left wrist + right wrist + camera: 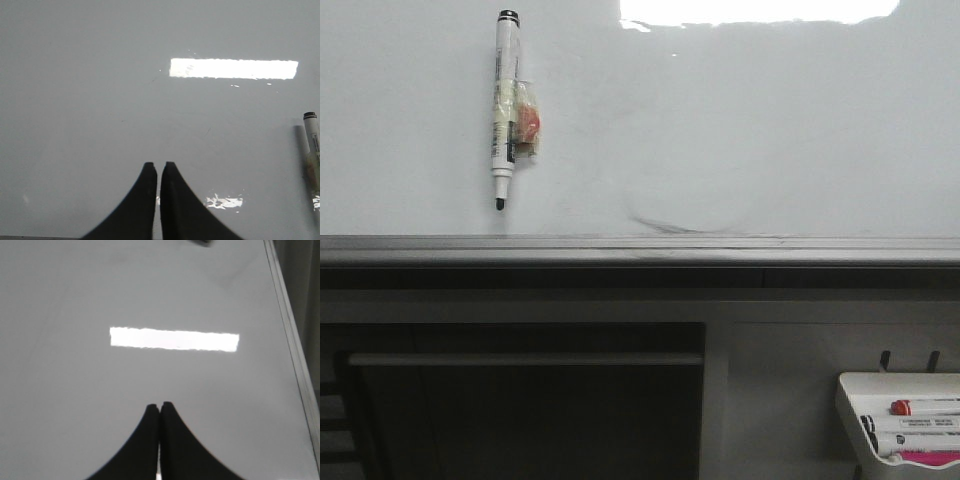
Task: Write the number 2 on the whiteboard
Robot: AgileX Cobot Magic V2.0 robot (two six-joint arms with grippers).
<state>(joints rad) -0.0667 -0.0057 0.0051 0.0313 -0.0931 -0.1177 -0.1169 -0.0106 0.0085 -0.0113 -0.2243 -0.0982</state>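
White whiteboard [770, 130] bare; marker [505, 105] near left edge; both fingers [159, 167] [160, 406] closed, empty.

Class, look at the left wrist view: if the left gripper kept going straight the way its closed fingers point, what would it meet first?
Probably the bare whiteboard surface. The left gripper, fingers shut, points at blank board; the marker lies well off to one side. How far the board is cannot be judged from this view.

One whiteboard [770, 130], one marker [504, 110] lying on it (three more markers [910, 425] trayed).
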